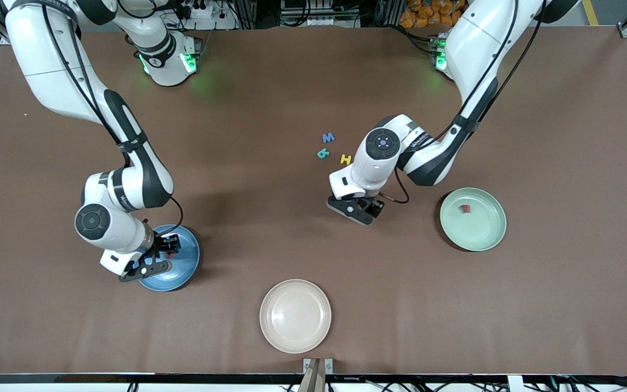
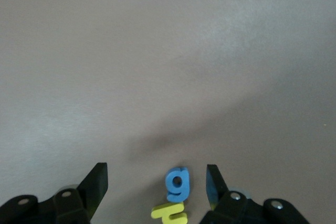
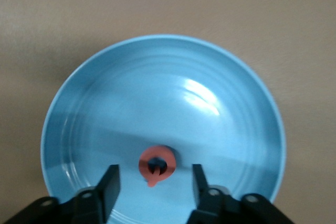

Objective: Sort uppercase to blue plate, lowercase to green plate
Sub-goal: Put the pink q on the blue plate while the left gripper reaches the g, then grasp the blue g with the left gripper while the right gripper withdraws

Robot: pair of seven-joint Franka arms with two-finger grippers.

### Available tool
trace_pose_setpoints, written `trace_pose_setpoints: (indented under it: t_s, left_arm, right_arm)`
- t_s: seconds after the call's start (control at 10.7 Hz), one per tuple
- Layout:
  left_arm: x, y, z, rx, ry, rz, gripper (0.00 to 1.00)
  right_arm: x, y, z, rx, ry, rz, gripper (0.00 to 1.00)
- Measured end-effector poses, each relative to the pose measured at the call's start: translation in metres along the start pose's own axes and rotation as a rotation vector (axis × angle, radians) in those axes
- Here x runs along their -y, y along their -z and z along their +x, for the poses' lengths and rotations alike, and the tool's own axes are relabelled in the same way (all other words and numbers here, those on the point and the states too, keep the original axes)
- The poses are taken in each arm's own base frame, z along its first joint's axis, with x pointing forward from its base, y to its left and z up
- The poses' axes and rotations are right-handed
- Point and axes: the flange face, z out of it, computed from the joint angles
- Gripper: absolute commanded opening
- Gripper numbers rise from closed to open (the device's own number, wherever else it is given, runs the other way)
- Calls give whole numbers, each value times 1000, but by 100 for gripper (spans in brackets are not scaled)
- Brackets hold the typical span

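I see a brown, soft-looking tabletop with three round, smooth plates. The blue plate sits toward the right arm's end. My right hand is over it, fingers apart, holding nothing. In the right wrist view a flat salmon-red letter with a hole lies on the shiny blue plate, right between the fingers.

The green plate sits toward the left arm's end, and a tiny red letter lies in it. The cream plate is nearest the front camera.

My left hand is low over bare tabletop between the letters and the cream plate. Its fingers are wide apart and hold nothing. In the left wrist view a blue rounded letter and a yellow letter lie between the fingers, touching each other.

In the middle of the tabletop lie a blue M-like letter, a teal letter and a yellow H, close together, farther from the front camera than the left hand.
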Motion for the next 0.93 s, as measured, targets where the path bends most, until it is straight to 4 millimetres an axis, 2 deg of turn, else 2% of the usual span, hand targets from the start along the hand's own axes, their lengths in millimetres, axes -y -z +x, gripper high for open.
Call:
trace_pose_setpoints:
  t_s: [0.19,0.37,0.47,0.65,0.93]
  left_arm:
    - [0,-13,-2,-8,-8,-6,82]
    - [-2,-23,-9,-12,-12,-4,80]
    - [-4,-27,-13,-9,1,4,80]
    - [-12,-36,-22,2,13,24,79]
    - [-14,-45,-31,22,11,28,79]
  right_arm:
    - [-11,33,1,-12,-40,20,100]
    - [-18,89,-5,5,-56,25,100]
    - [-14,120,-10,20,-58,29,100]
    - [6,170,-20,30,-76,36,100]
    - [56,219,-35,63,-172,49,100]
